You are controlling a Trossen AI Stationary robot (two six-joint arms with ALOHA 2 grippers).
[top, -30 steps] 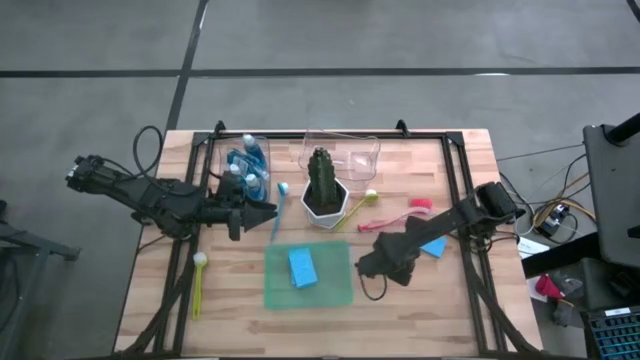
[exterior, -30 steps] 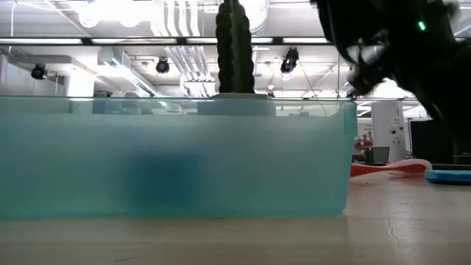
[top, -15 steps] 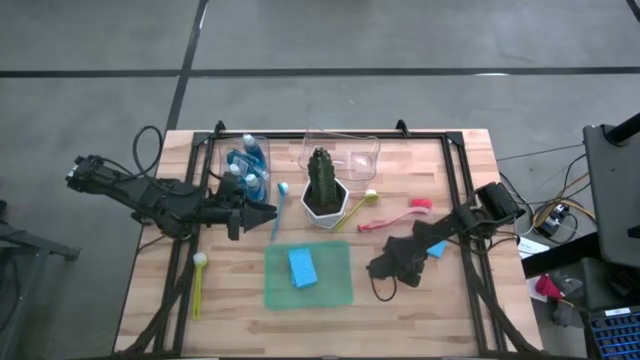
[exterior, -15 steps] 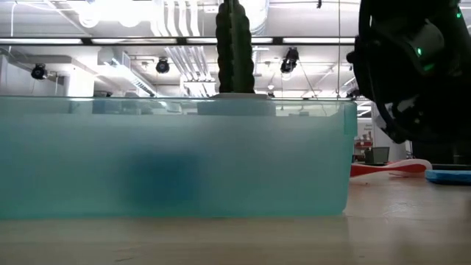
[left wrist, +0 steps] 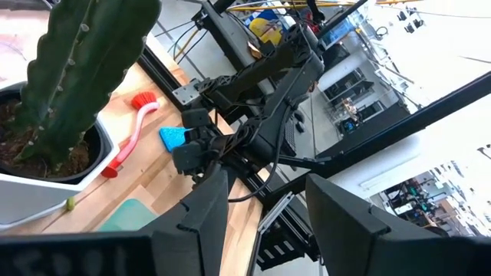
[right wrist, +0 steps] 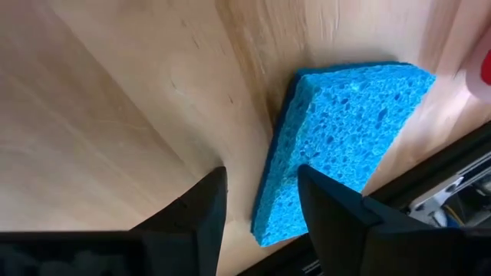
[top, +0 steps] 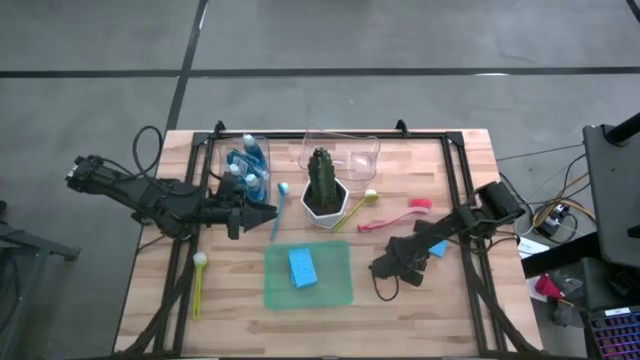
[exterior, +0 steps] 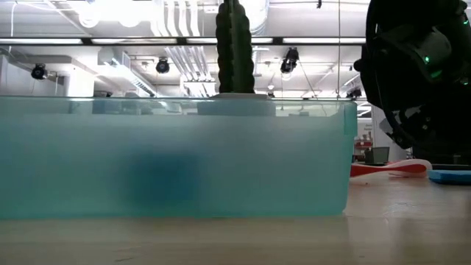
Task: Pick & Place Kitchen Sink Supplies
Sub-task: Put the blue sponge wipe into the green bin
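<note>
Wood planks, pale and finely grained, make up the table, which stands on grey concrete flooring under bright ceiling lights and ducts, with a translucent green bin near its front carrying one porous light-blue sponge. A second sponge, a flat foam rectangle, lies at the table's right edge, touching the wood, with the right gripper low over one short end, fingers apart and holding nothing; in the high view its long axis runs diagonally. The left gripper, fingers apart and empty, waits beside the soap bottles.
</note>
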